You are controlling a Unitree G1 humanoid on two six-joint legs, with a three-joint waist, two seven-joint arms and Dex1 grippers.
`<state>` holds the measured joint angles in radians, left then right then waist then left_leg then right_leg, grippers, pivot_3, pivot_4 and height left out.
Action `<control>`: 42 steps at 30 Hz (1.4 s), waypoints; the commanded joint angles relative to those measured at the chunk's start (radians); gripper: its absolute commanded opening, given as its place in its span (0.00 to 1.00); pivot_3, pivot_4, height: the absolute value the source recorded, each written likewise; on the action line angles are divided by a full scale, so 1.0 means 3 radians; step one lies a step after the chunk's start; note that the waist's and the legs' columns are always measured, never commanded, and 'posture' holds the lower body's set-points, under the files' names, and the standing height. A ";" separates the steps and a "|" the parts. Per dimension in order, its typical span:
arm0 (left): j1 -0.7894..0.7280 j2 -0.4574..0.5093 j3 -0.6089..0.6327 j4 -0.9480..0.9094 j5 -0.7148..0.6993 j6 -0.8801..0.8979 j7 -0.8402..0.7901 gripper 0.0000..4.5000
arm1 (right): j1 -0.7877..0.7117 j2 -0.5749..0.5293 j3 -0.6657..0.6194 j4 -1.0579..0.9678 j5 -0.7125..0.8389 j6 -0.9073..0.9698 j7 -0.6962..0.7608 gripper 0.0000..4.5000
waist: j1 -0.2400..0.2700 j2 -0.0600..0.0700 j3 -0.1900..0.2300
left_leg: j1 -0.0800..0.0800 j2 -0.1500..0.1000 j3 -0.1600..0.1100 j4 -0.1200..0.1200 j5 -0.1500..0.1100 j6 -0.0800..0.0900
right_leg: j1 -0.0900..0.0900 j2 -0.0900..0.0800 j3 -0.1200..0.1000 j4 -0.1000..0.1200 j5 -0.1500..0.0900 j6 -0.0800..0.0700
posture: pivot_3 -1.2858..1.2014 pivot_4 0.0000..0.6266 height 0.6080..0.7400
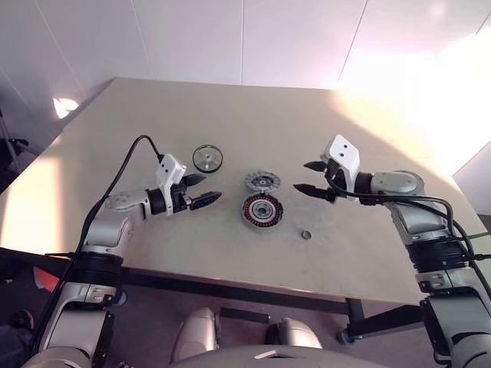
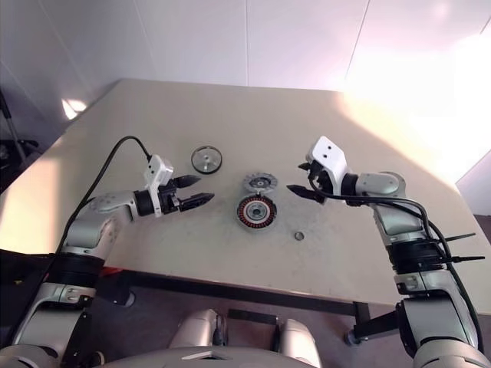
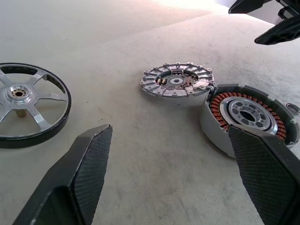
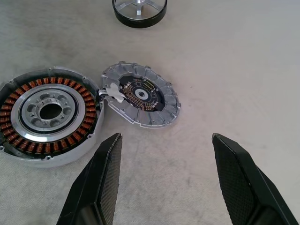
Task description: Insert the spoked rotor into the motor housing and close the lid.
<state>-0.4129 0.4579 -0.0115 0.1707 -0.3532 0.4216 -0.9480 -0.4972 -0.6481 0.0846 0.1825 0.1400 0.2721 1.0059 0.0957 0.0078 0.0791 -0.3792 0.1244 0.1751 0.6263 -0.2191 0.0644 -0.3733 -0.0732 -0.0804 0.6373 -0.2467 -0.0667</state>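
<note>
Beige table [image 1: 230,115]. Rotor [image 1: 207,158] has a black rim and silver spokes. Housing [image 1: 262,210] has copper windings and a silver hub. Lid [image 1: 262,182] is grey, ribbed, dark-centred.

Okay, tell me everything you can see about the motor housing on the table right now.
The motor housing is a squat round unit lying flat on the table, open side up. A ring of reddish-copper windings circles a silver centre hub with a hole and small bores, inside a grey metal-looking wall. The lid lies just beyond it, its edge at the housing's rim; contact is unclear. Neither claw touches it, and nothing sits inside.
</note>
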 commanded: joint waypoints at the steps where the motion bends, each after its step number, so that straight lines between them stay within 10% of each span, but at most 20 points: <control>1: -0.0085 0.0034 0.0054 -0.0051 -0.0048 -0.0044 -0.0039 0.93 | -0.0055 -0.0035 -0.0083 -0.0114 0.0073 -0.0018 0.0019 0.76 | 0.0000 0.0000 0.0000 | 0.0000 0.0000 0.0000 0.0000 0.0000 0.0000 | 0.0000 0.0000 0.0000 0.0000 0.0000 0.0000 | 0.52 0.00 1.00; 42: -0.0090 0.0032 -0.0002 0.0084 0.0045 -0.0045 -0.0050 0.93 | 0.1236 -0.0332 -0.0005 -0.0881 0.0347 0.0308 0.0335 0.76 | 0.0011 0.0001 -0.0001 | 0.0014 -0.0004 0.0001 -0.0042 0.0000 0.0002 | 0.0020 0.0001 -0.0005 -0.0050 0.0000 0.0001 | 0.52 0.00 1.00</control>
<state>-0.4255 0.4553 -0.0144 0.2039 -0.3393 0.4225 -0.9569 -0.1236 -0.7417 0.0914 -0.0533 0.2279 0.3679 1.1006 0.0991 0.0082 0.0789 -0.3748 0.1231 0.1753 0.6138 -0.2192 0.0649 -0.3668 -0.0730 -0.0817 0.6222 -0.2466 -0.0664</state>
